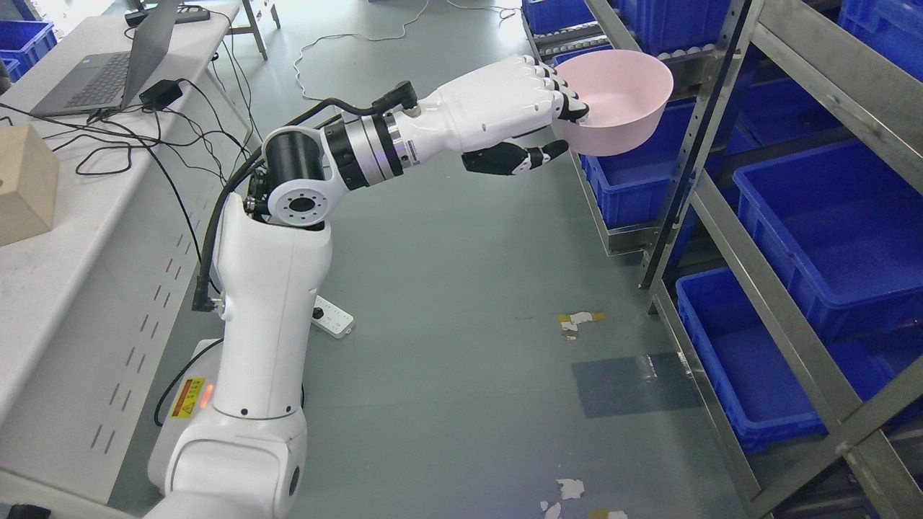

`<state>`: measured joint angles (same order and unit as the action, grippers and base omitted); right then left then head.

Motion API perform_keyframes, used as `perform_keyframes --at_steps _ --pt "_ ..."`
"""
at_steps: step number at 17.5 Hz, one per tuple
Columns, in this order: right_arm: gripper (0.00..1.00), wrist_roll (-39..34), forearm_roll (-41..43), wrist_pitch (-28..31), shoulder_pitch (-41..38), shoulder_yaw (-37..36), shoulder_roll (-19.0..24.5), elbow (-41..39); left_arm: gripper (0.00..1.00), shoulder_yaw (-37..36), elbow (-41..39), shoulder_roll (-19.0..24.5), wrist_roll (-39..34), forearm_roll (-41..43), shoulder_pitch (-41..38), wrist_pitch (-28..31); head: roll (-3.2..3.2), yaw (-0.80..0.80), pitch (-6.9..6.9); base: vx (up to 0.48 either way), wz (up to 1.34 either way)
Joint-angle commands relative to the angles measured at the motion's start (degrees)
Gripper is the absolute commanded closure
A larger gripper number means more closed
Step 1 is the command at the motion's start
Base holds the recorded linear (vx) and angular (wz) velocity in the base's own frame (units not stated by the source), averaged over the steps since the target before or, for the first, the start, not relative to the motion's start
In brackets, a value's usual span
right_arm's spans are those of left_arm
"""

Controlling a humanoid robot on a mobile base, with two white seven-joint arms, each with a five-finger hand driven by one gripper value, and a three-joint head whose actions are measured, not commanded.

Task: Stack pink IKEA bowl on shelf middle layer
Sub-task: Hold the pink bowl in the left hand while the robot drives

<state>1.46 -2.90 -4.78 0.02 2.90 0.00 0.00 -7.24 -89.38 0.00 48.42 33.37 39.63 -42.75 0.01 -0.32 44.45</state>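
So the white robot left hand [519,108] has its fingers clamped over the near rim of the round pink plastic bowl [620,108], holding it up at the far right beside the metal shelf rack [692,144] with blue plastic bins [829,223]. Carrying's still going I'd say, placing and stacking's left. No readable brand anywhere; the arm's yellow warning sticker [187,398] is too small.
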Motion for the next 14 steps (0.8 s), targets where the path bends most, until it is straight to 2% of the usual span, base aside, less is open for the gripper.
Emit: perform_keyframes --at_steps 1,5,8,11,14 --pt "0.0 0.0 0.0 0.0 -1.2 0.0 -1.0 -1.0 0.95 -0.9 0.1 1.0 0.0 -2.8 1.5 -0.1 0.0 0.0 0.0 -0.016 -0.15" --pt "0.0 0.0 0.0 0.0 -1.2 0.0 -1.0 -1.0 0.95 -4.1 1.8 1.0 0.0 -2.8 5.5 0.1 0.0 0.0 0.0 -0.009 -0.36" --pt "0.0 0.0 0.0 0.0 -1.2 0.0 -1.0 -1.0 0.95 -7.0 7.8 1.0 -0.4 -2.5 6.9 0.2 0.0 0.0 0.0 0.005 -0.72" --pt "0.0 0.0 0.0 0.0 -1.2 0.0 -1.0 -1.0 0.95 -10.0 8.2 1.0 -0.5 -2.6 7.7 0.4 0.0 0.0 0.0 0.006 -0.83" --pt "0.0 0.0 0.0 0.0 -1.2 0.0 -1.0 -1.0 0.95 -8.5 8.2 1.0 -0.5 -2.5 9.7 0.6 0.0 0.0 0.0 0.003 -0.82"
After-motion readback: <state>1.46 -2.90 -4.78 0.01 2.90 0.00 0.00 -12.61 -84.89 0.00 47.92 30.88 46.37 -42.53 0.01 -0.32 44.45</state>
